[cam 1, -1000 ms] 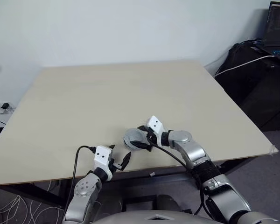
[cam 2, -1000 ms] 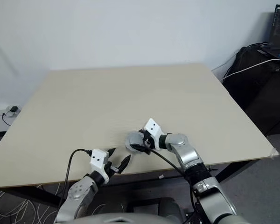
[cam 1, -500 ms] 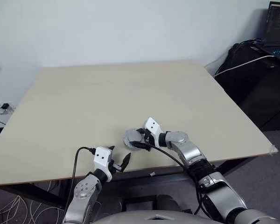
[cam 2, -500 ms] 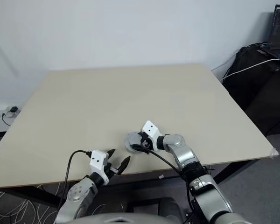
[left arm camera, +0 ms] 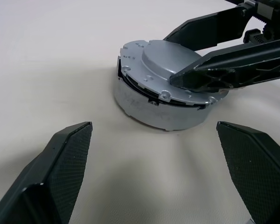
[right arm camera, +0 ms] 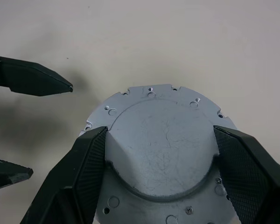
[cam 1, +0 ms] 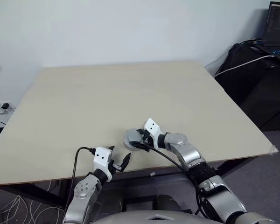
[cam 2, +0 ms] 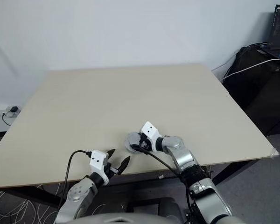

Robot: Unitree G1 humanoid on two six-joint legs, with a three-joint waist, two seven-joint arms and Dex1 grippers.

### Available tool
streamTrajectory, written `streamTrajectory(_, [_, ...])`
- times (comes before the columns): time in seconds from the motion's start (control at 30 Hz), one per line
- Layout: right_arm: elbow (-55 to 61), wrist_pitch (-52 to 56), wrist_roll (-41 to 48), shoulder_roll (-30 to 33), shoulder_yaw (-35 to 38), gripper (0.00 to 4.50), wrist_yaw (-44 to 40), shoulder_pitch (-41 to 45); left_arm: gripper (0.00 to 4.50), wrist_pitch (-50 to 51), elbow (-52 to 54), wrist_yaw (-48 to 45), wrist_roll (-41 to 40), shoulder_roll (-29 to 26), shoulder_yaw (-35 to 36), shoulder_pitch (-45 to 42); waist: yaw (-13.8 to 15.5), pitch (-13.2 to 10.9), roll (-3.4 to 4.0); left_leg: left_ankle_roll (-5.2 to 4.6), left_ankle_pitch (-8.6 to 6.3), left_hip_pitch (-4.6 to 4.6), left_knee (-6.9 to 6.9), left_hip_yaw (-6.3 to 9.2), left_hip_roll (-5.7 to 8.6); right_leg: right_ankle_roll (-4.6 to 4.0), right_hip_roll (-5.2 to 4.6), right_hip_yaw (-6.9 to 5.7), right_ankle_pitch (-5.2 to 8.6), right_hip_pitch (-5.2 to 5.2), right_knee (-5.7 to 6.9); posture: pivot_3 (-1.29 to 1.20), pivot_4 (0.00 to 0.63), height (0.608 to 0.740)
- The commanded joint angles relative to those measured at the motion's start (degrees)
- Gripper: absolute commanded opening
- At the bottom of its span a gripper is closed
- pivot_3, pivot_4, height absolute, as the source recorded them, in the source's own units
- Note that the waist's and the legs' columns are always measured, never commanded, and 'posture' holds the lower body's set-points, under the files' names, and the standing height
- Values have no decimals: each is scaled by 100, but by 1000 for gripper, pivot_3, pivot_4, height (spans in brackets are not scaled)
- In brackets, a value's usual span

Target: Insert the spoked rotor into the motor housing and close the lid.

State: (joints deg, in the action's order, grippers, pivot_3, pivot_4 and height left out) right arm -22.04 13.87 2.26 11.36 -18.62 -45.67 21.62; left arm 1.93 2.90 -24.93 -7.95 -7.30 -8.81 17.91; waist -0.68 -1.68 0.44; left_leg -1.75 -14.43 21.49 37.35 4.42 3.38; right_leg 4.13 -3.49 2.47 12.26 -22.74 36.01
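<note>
pale table (cam 1: 130, 88) spans most of the frame, and just below its centre, near the front edge, sits the motor housing (left arm camera: 154, 109) with the lid (right arm camera: 161, 140) down on top, a thin dark seam showing between them. right gripper (right arm camera: 161, 175) straddles the lid's raised centre, fingers against its sides, seemingly pressing or gripping it; left gripper (left arm camera: 161, 172), lower left, hangs spread wide and empty beside the housing. looks like heavy, rigid, smooth metal, likely slippery: best held across the rim.

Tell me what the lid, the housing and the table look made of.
Lid: grey metal, matte, finely scratched, with small drilled holes at the rim. Housing: likely cast metal, its side wall dull and grainy. Table: pale beige top, smooth and matte, perhaps laminate or wood.
</note>
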Motion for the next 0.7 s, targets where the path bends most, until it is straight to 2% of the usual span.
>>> streamTrajectory(0.03, [192, 77, -86, -61, -96, 3229, 56, -1, 4500, -59, 263, 6, -84, 3, 12, -81, -5, 1, 2, 0, 0, -1, 0, 0, 0, 0, 0, 0, 0, 0, 0, 0, 0, 740])
streamTrajectory(0.7, [-98, 237, -622, -143, -232, 3229, 603, 192, 4500, -51, 252, 20, -90, 41, 19, -80, -35, 15, 22, 21, -12, -34, 0, -1, -2, 29, 2, 3, 18, 30, 4, 0, 0, 740])
